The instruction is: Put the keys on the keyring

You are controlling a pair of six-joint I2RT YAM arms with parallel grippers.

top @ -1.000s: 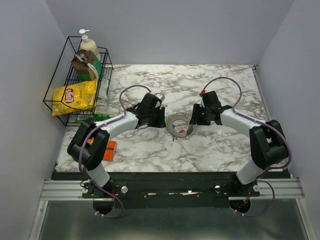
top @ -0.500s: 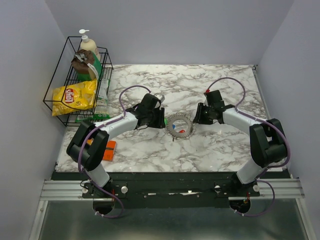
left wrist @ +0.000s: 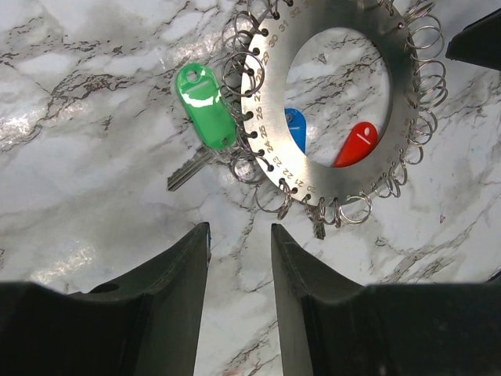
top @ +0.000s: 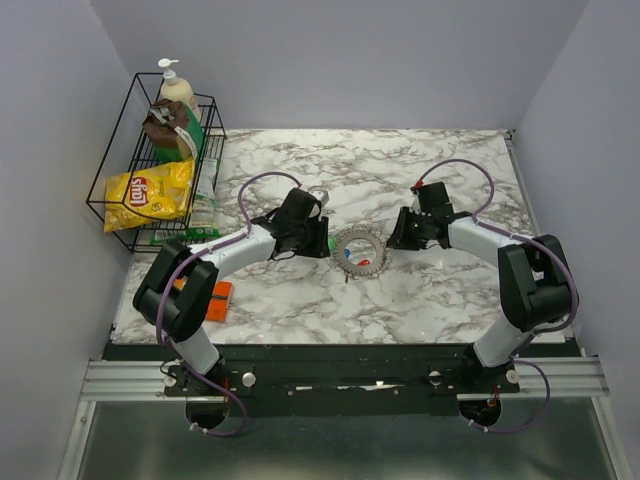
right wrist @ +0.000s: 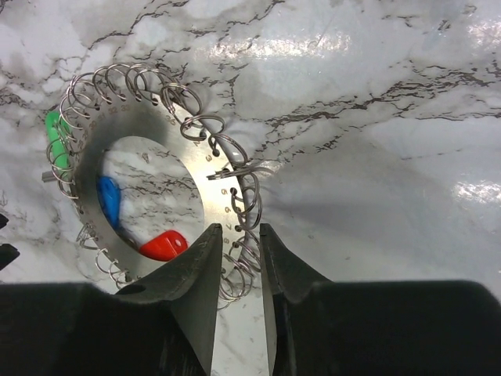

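Note:
The keyring [top: 358, 250] is a flat silvery disc with numbered holes, fringed with small wire rings, lying flat mid-table. A green-headed key [left wrist: 205, 106] lies at its outer left edge. A blue head [left wrist: 295, 129] and a red head [left wrist: 356, 145] show inside its opening. My left gripper [left wrist: 239, 229] is open and empty, just short of the ring's left side [left wrist: 329, 184]. My right gripper [right wrist: 239, 229] has its jaws narrowly apart, straddling a few wire rings at the disc's right edge [right wrist: 188, 168]. I cannot tell if they touch.
A black wire basket [top: 128, 120] at the back left holds a yellow chips bag [top: 150, 192] and a pump bottle [top: 178, 95]. An orange block [top: 220, 297] lies near the left front edge. A small silvery object [top: 318, 192] lies behind the left gripper.
My right gripper has moved slightly to the right and is at the keyring's right edge. The keyring and the left gripper have stayed in place.

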